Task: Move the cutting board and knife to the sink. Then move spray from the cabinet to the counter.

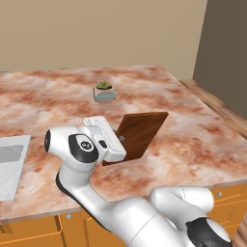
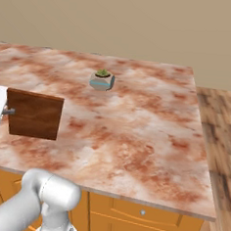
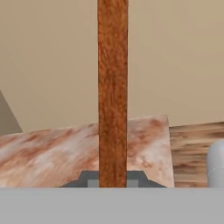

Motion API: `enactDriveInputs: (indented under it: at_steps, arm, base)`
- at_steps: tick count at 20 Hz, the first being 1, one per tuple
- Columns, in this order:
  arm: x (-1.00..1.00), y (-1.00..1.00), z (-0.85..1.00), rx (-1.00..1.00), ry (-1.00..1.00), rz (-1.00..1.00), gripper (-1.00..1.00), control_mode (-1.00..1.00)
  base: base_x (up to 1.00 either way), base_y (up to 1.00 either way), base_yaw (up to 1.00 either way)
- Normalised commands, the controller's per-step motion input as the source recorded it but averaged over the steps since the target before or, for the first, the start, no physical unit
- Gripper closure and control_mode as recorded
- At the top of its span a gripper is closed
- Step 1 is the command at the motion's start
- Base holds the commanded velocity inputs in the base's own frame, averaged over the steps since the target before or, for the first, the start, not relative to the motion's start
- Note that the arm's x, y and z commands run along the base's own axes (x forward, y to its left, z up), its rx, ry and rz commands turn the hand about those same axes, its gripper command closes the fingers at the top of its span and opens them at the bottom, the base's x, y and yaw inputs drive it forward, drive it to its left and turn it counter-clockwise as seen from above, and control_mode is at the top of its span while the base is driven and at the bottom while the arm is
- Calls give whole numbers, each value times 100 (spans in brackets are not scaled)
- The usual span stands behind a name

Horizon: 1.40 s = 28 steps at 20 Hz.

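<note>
Cutting board (image 1: 140,134) up off the bench (image 1: 202,135), held on edge, broad face upright, dark brown w/ wood grain. Gripper (image 2: 10,111) clamped onto its left short edge in the right base view, jaws clenched on the board, dark finger tip just poking onto the wood. Hand view looks straight down the board's thin edge (image 3: 113,92), running as a narrow brown strip up the middle btwn the two dark tips. Marbled reddish-cream bench underneath and all around, orange drawers (image 2: 144,213) w/ small knobs along the front. Little potted succulent (image 1: 104,91) sitting farther back on the bench, well apart from the board. Corner of the sink (image 1: 10,164) at far left of the left base view, light metal rim. Wood floor (image 2: 224,136) off to the right.
</note>
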Motion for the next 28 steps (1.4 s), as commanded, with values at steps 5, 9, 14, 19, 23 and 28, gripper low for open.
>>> enactDriveInputs:
  at_steps: [5,9,14,19,23,28]
  arm:
    - [-5,1,0,0,0,0,100,100]
    - [0,0,0,0,0,0,100,100]
    - [0,0,0,0,0,0,100,100]
    - [0,0,0,0,0,0,100,100]
    - [0,0,0,0,0,0,100,100]
    - [0,0,0,0,0,0,100,100]
  base:
    - [-19,27,0]
    - [-33,84,-3]
    - [-20,98,-5]
    - [-7,98,-6]
    - [-1,98,-6]
    - [2,76,-6]
